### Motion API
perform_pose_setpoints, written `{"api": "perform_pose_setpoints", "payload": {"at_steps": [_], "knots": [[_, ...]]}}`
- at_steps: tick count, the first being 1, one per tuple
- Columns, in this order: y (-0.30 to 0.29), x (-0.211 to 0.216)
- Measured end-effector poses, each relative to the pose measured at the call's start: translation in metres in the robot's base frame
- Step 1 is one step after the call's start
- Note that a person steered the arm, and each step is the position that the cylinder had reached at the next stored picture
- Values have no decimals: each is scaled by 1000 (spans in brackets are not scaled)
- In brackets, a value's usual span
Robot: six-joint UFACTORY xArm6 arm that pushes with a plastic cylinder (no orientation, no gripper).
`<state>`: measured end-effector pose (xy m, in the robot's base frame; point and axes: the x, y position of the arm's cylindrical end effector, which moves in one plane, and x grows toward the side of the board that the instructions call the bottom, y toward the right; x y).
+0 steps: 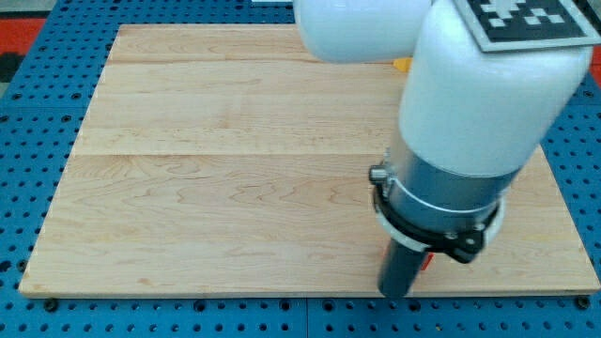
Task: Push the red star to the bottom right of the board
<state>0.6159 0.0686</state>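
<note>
Only a small red sliver of the red block (426, 261) shows, just right of the dark rod near the board's bottom edge; its star shape cannot be made out. My tip (394, 294) rests on the board at the view's bottom right of centre, on the near side of the red block. The white and grey arm body hides most of the block.
A wooden board (225, 188) lies on a blue pegboard table (28, 113). A bit of a yellow block (402, 65) peeks out beside the arm near the board's top. The bulky arm covers the board's upper right.
</note>
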Motion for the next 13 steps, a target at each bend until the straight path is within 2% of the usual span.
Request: {"api": "perform_pose_setpoints", "payload": {"at_steps": [1, 3, 5, 6, 13], "knots": [[-105, -27], [-52, -47], [12, -40], [25, -39], [41, -39]]}}
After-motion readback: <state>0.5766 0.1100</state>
